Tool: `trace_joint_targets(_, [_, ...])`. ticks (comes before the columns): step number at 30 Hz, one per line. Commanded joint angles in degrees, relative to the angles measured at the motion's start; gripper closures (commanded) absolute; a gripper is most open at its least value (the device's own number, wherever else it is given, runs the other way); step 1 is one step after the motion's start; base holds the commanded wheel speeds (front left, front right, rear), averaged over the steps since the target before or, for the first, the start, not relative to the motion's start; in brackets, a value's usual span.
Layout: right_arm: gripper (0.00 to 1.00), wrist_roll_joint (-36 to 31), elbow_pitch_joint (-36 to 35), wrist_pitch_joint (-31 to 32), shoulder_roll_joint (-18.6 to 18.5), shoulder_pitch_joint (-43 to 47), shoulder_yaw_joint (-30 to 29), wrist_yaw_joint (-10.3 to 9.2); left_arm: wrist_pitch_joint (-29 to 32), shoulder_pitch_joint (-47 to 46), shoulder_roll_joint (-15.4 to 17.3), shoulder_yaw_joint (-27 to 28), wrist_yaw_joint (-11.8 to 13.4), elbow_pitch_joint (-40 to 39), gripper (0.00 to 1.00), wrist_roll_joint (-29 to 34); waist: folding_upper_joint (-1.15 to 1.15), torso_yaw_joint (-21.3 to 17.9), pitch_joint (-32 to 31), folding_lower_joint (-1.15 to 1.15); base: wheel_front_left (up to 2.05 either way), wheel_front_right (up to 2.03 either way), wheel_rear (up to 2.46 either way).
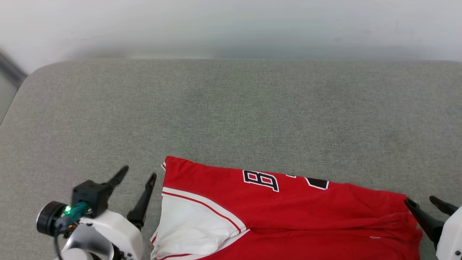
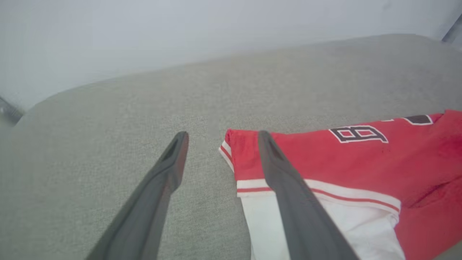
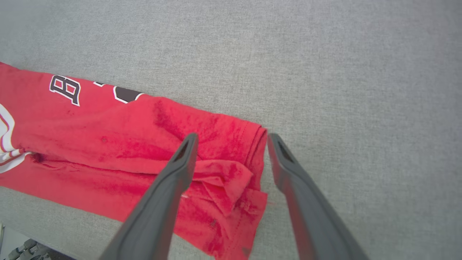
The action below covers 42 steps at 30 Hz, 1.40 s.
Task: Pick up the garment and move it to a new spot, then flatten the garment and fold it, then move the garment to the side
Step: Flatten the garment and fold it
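Garment [image 1: 288, 216] flat on grey cushion [image 1: 231, 108] between left gripper [image 1: 139, 172] and right gripper [image 1: 420, 199], both wide, empty.

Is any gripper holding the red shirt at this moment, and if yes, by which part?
Nothing is held. Both the left gripper and right gripper stand open at the ends of the garment, which lies on the grey surface.

Soft matt red cloth on the garment [image 1: 306, 213], creased, with a smoother white sleeve panel. Beneath the garment, coarse grey woven fabric over the tabletop [image 1: 231, 108], matt. Either side of the garment, left end effector [image 1: 139, 172] and right end effector [image 1: 420, 199] of matt dark plastic; glossy white casing [image 1: 115, 231] behind.
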Motion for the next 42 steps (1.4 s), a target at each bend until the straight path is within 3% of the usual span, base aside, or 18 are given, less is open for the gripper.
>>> trace_joint_targets(1, [0.0, -1.4, -1.0, 1.7, 2.2, 0.9, -1.8, -0.02, -3.7, 0.7, -1.7, 1.7, 1.5, -0.9, 0.0, -0.1, 0.0, -0.1, -0.2, 0.0, 0.0, 0.0, 0.0])
trace_joint_targets(5, [0.0, -5.3, -2.2, 5.7, 8.6, 1.8, -6.7, -0.02, -12.4, 2.5, -4.2, 6.1, 4.3, -1.4, 0.0, 0.3, 0.0, 0.0, 0.1, 0.0, 0.0, 0.0, 0.0])
trace_joint_targets(9, [0.0, -9.5, -2.2, 7.9, 14.1, 2.4, -10.6, -0.02, -14.8, 3.3, -8.7, 13.0, 5.9, -4.0, 0.0, 3.3, 0.0, 0.5, 0.9, 0.0, 0.0, 0.0, 0.0])
trace_joint_targets(15, [0.0, -12.1, 1.0, 8.5, 20.1, 0.5, -14.8, -0.02, -14.9, 7.4, -16.7, 23.5, 0.3, -6.2, 0.0, 11.3, 0.0, 1.3, 2.5, 0.0, 0.0, 0.0, 0.0])
trace_joint_targets(26, [0.0, -14.0, 12.2, 8.4, 23.6, -1.8, -17.9, -0.03, -14.9, 7.5, -25.5, 32.3, -10.5, -3.2, 0.0, 18.7, 0.0, 3.1, 4.2, 0.0, 0.0, 0.0, 0.0])
trace_joint_targets(32, [0.0, -13.5, 16.0, 9.4, 25.5, -0.6, -14.7, 0.07, -14.9, 7.5, -28.3, 34.8, -14.2, -1.7, 0.0, 21.7, 0.0, 3.3, 4.3, 0.0, 0.0, 0.0, 0.0])
trace_joint_targets(41, [0.0, -11.5, 16.9, 8.0, 26.4, -0.6, -10.0, 0.33, -14.9, 7.4, -31.0, 36.8, -16.9, -0.4, 0.0, 24.4, 0.0, 3.0, 3.8, 0.0, 0.0, 0.0, 0.0])
trace_joint_targets(42, [0.29, -11.6, 16.9, 7.7, 26.4, -0.7, -9.7, 0.33, -14.9, 7.3, -31.2, 37.0, -17.2, -0.3, 0.0, 24.7, 0.0, 2.9, 3.7, 0.0, 0.0, 0.0, 0.0])
